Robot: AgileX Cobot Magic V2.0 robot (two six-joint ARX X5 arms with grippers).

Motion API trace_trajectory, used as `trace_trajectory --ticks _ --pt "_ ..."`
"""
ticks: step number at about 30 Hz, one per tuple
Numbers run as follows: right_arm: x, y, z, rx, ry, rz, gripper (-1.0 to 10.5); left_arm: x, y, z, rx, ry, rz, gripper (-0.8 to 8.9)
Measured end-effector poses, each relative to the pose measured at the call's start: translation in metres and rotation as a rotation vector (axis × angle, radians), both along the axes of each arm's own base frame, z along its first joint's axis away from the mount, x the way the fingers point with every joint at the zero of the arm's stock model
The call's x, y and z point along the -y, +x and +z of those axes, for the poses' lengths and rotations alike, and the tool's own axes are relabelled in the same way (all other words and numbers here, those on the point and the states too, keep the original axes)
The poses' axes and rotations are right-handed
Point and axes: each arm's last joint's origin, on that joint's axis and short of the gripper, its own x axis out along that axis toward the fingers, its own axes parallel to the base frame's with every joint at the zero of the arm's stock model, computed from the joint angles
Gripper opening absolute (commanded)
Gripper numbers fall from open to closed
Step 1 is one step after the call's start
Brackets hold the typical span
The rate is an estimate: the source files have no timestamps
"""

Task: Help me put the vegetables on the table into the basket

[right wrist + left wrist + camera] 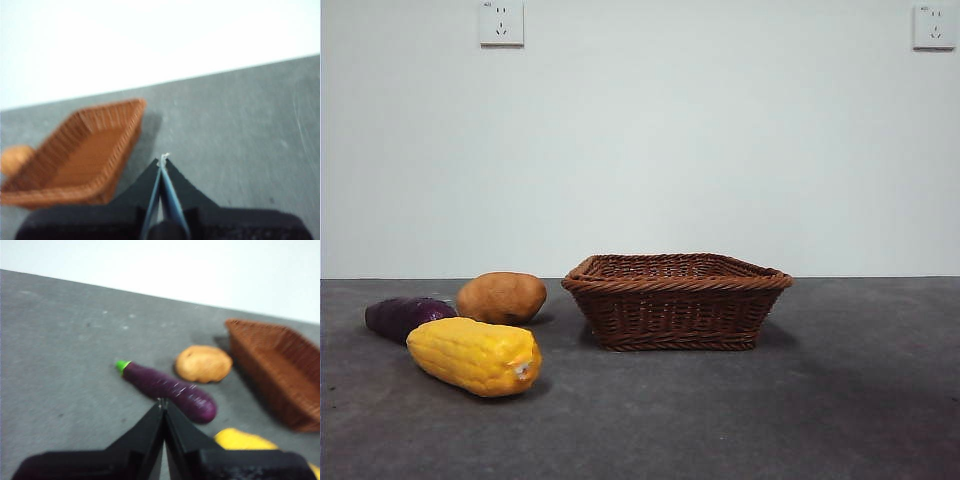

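At lower left of the front view, the eggplant [405, 316], potato [502, 297] and corn cob [475, 355] lie on the table [840, 400] beside the empty basket [676, 300]. The left gripper [162, 402], jaws closed and empty, hangs nearest the eggplant's long side; the right gripper [163, 159], likewise closed, is moving.

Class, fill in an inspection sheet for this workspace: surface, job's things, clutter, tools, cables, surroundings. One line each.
Surface: dark grey table, matte and speckled.
Job's things: yellow corn cob nearest the front camera; purple vegetable with a green tip behind it; potato beside the wicker basket. All three lie on the table, outside the basket; its inside, as far as the wrist views show, holds nothing.
Clutter: nothing seen.
Tools: left tool shut, short of the purple vegetable, holding nothing; right tool shut, beside the basket, holding nothing.
Cables: nothing seen.
Surroundings: plain white wall with two sockets.
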Motion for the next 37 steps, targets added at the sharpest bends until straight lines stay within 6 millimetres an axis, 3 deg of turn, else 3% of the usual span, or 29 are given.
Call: trace_trajectory --ticks 4,10,21,26,32,33,34,36,37 --pt "0.000 -0.004 0.029 0.002 0.016 0.000 -0.1 0.002 -0.001 0.015 0.007 -0.073 -0.049 -0.06" --pt "0.000 -0.003 0.064 -0.128 0.012 -0.001 -0.1 0.003 -0.005 0.047 -0.059 -0.101 -0.079 -0.06" --pt "-0.002 0.005 0.133 -0.366 -0.111 0.101 -0.1 0.003 -0.003 0.117 -0.241 0.025 -0.116 -0.06" --pt "-0.004 0.011 0.144 -0.446 -0.163 0.167 -0.1 0.004 0.004 0.135 -0.283 0.081 -0.180 -0.06" --pt "-0.004 0.022 0.137 -0.540 -0.203 0.203 0.0 0.006 0.011 0.133 -0.328 0.079 -0.264 0.03" --pt "-0.004 0.022 0.137 -0.539 -0.204 0.205 0.0 0.006 0.012 0.133 -0.331 0.075 -0.276 0.41" --pt "-0.004 0.022 0.137 -0.537 -0.205 0.207 0.4 0.006 0.012 0.133 -0.334 0.072 -0.283 1.53" --pt "-0.004 0.022 0.138 -0.535 -0.206 0.211 2.5 0.006 0.012 0.133 -0.335 0.070 -0.286 5.21" --pt "-0.004 0.022 0.138 -0.537 -0.205 0.212 3.8 0.006 0.012 0.133 -0.335 0.070 -0.285 6.19"
